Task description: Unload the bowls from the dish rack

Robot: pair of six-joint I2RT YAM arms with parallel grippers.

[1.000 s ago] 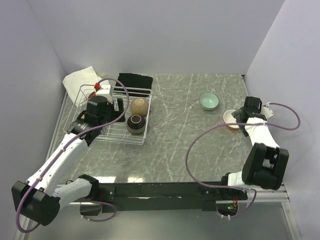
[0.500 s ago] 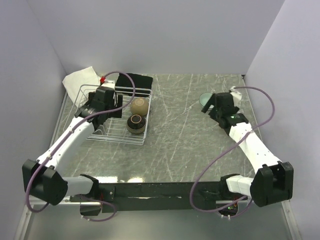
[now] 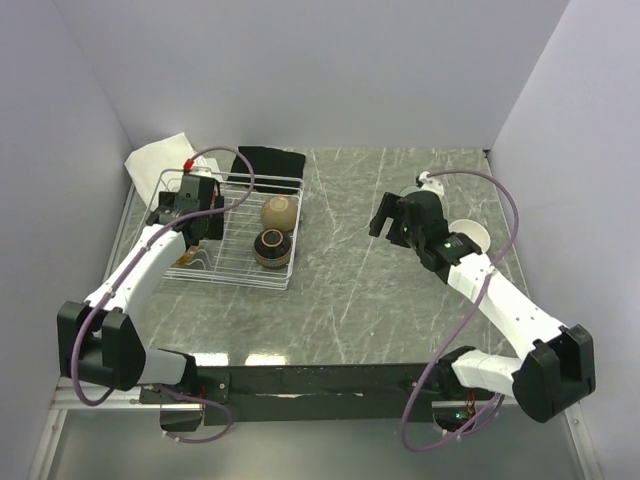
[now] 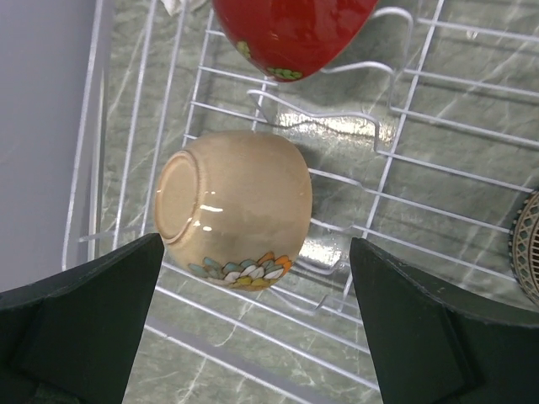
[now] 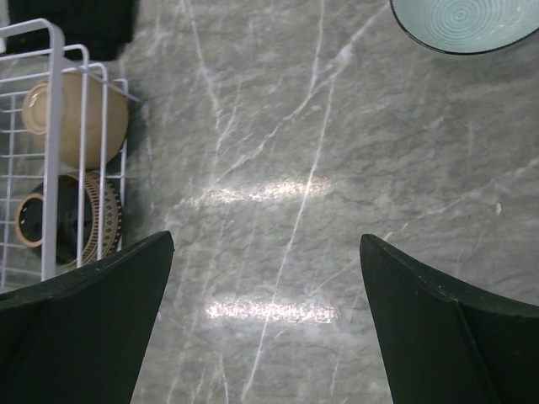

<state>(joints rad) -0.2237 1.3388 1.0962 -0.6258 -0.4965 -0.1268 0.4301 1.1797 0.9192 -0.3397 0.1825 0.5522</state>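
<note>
Left wrist view: my left gripper (image 4: 257,282), jaws spread and empty, hangs over the beige bowl (image 4: 236,206). The bowl lies on its side at the left end of the dish rack (image 4: 404,109), foot facing left, just beside the dark red bowl (image 4: 290,34). I would descend straight, close across the belly rather than the slick foot, and lift clear of the wires. My right gripper (image 5: 265,320), likewise spread and empty, hovers over the grey marbled table (image 3: 340,290). Plain lilac walls (image 3: 300,70) enclose the cell.
</note>
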